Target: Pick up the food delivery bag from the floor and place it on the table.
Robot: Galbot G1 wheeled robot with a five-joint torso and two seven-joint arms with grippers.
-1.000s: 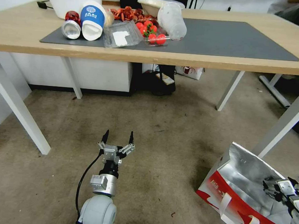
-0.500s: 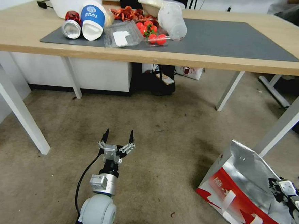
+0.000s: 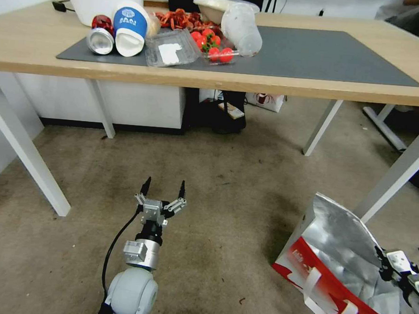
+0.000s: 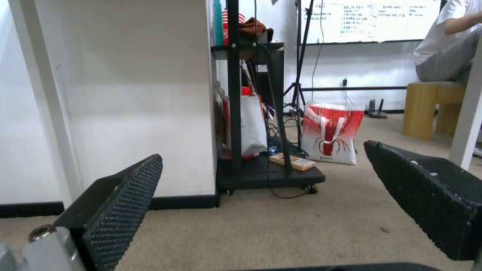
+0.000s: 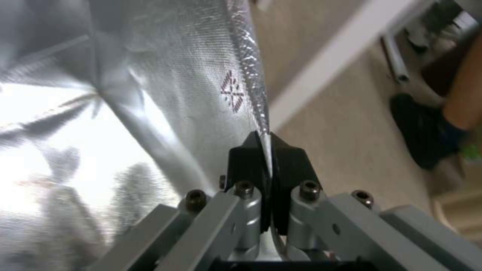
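Now the right claw pinches the food delivery bag's foil rim, seemingly off-floor.

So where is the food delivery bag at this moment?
The food delivery bag stands open on the floor at the robot's right, beside a white leg of the table; the right gripper pinches its foil rim.
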